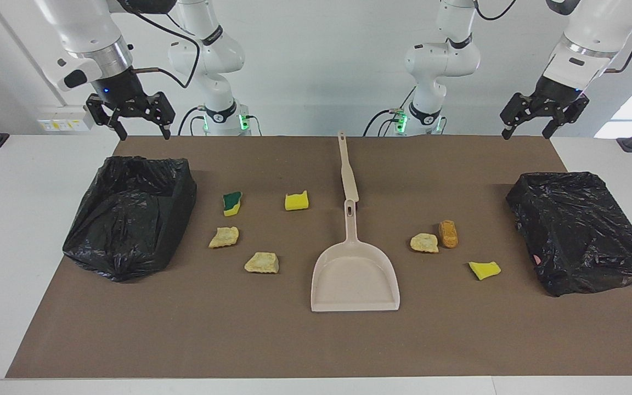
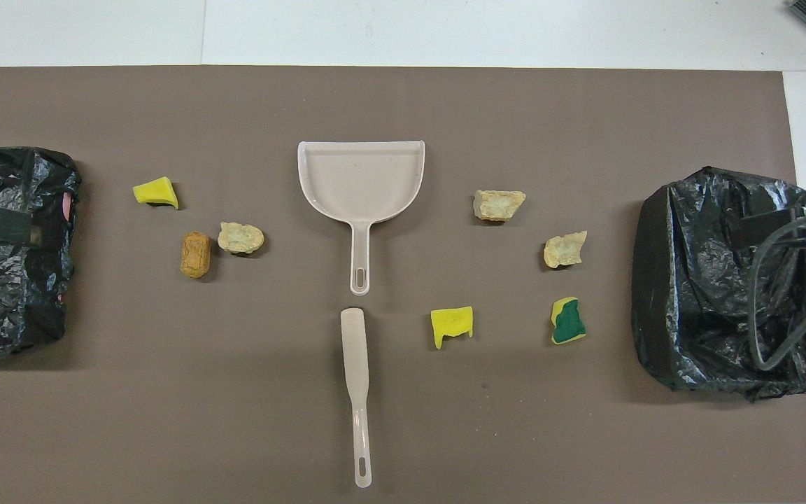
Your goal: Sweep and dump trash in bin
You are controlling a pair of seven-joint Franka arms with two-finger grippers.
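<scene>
Seven sponge chunks [image 1: 231, 203] lie loose on the brown mat, none swept yet.

Facing view: four chunks sit left of centre between the open bin [image 1: 129, 216] at frame left and the dustpan [image 1: 355, 277] at centre; three sit right of centre between the dustpan and the second bin [image 1: 582, 230] at frame right. The brush [image 1: 347, 167] lies above the dustpan, its head end almost touching the dustpan's handle end. Right gripper [image 1: 137, 129] hangs upper left above the open bin's top edge, fingers [image 1: 167, 130] spread wide, holding nothing. Left gripper [image 1: 530, 129] hangs upper right, fingers [image 1: 506, 133] open, empty. Both arms wait.

Overhead view: same layout flipped. Green-and-yellow chunk [image 2: 568, 322] and yellow chunk [image 2: 452, 325] lower right of centre, two beige ones above them; yellow, orange-brown and beige trio left of centre. Dustpan [image 2: 361, 175] mouth faces frame top, brush [image 2: 355, 392] below it.

Handling guess: chunks are light, soft foam, likely to bounce or roll under a fast sweep, so stroke slow. Dustpan and brush look like stiff, light, smooth plastic; grip each mid-handle, across the narrow width. Pan may skid on the mat unless pressed down.
</scene>
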